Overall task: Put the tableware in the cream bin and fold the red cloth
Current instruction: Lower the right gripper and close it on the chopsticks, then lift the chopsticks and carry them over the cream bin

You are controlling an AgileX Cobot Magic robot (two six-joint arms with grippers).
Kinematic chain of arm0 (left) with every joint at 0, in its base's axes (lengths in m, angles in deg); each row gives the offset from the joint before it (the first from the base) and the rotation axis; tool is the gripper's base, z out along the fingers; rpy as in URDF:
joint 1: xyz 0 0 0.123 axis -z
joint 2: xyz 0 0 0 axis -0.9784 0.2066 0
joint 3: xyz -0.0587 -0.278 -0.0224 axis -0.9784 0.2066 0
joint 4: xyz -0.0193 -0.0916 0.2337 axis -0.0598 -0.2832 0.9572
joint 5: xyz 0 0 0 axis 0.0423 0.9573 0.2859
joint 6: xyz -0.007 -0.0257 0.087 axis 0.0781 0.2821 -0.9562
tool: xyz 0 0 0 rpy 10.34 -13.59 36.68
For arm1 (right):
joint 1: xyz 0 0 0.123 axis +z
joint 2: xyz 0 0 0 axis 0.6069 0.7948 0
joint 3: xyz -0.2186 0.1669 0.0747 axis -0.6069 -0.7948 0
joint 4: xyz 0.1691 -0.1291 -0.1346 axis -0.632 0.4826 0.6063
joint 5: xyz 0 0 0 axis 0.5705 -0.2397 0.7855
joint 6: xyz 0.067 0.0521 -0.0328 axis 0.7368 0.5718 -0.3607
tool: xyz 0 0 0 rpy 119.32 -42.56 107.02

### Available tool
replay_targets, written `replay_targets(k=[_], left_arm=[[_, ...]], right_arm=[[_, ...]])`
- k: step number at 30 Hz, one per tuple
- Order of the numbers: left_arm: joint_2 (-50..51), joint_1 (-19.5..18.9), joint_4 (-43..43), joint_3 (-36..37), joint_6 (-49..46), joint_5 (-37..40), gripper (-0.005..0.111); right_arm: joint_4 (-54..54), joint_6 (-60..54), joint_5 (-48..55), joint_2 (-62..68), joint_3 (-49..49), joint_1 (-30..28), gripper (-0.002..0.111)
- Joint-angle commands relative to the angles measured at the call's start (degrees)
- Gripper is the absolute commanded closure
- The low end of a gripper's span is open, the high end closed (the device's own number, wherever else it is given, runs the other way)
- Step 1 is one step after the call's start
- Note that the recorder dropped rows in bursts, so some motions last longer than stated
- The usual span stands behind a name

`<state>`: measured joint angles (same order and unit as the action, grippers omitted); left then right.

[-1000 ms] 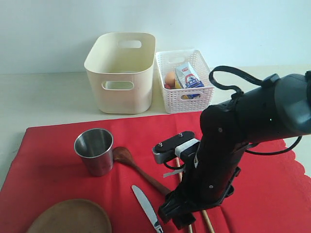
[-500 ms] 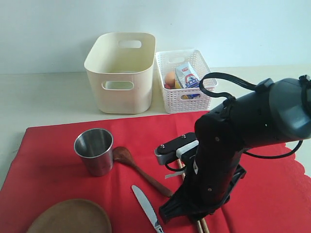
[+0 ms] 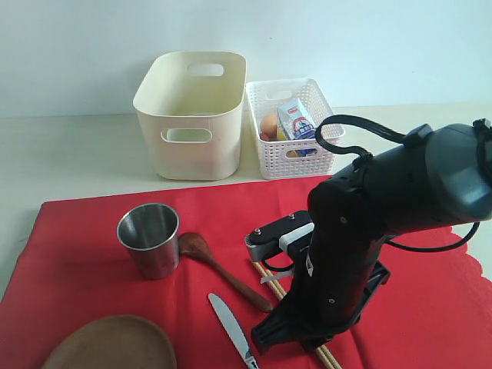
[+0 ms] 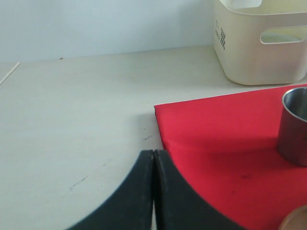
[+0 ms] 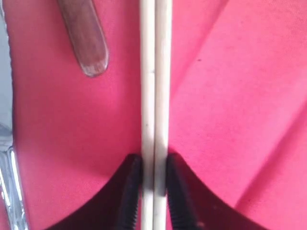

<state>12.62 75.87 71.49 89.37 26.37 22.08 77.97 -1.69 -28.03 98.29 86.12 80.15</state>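
My right gripper [image 5: 154, 160] is shut on the two wooden chopsticks [image 5: 154, 72], which lie side by side between its jaws just above the red cloth [image 3: 77, 254]. In the exterior view the right arm hides the jaws, and the chopsticks [image 3: 269, 278] slant out from under it. On the cloth stand a steel cup [image 3: 150, 238], a dark wooden spoon [image 3: 219, 269], a metal knife [image 3: 231, 327] and a brown wooden plate [image 3: 111, 342]. The cream bin [image 3: 192, 115] stands beyond the cloth. My left gripper [image 4: 153, 152] is shut and empty over the bare table beside the cloth's corner.
A white lattice basket [image 3: 292, 127] beside the bin holds a small carton [image 3: 296, 123] and an egg [image 3: 269, 124]. The spoon's handle end [image 5: 86, 38] lies close to the chopsticks. Pale tabletop [image 4: 72, 120] stretches to the left of the cloth.
The right jaws have closed onto the chopsticks. The chopsticks now slant across the cloth instead of pointing straight out, and the right arm has stayed almost where it was.
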Motion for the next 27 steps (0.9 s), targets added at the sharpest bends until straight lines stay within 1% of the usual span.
replay_targets(k=[1, 4, 6, 8, 10, 17, 23, 27], left_arm=[[-0.33, -0.17, 0.19, 0.17, -0.01, -0.47, 0.107], [-0.33, -0.17, 0.19, 0.17, -0.01, -0.47, 0.107], [-0.33, -0.17, 0.19, 0.17, -0.01, -0.47, 0.107], [-0.33, -0.17, 0.19, 0.17, -0.01, -0.47, 0.107], [-0.33, -0.17, 0.19, 0.17, -0.01, -0.47, 0.107], [-0.33, -0.17, 0.19, 0.17, -0.01, -0.47, 0.107], [-0.33, -0.17, 0.19, 0.17, -0.01, -0.47, 0.107], [-0.33, -0.17, 0.19, 0.17, -0.01, -0.47, 0.107]], right_arm=[[-0.07, 0.12, 0.33, 0.35, 0.03, 0.21, 0.079], [0.13, 0.12, 0.33, 0.57, 0.03, 0.21, 0.08], [0.19, 0.12, 0.33, 1.07, 0.03, 0.21, 0.084], [0.19, 0.12, 0.33, 1.87, 0.03, 0.21, 0.095], [0.19, 0.12, 0.33, 2.59, 0.03, 0.21, 0.109], [0.35, 0.0, -0.21, -1.7, 0.03, 0.21, 0.108], [0.61, -3.09, -0.74, -11.49, 0.03, 0.21, 0.108], [0.61, -5.62, -3.69, -18.27, 0.03, 0.21, 0.108]])
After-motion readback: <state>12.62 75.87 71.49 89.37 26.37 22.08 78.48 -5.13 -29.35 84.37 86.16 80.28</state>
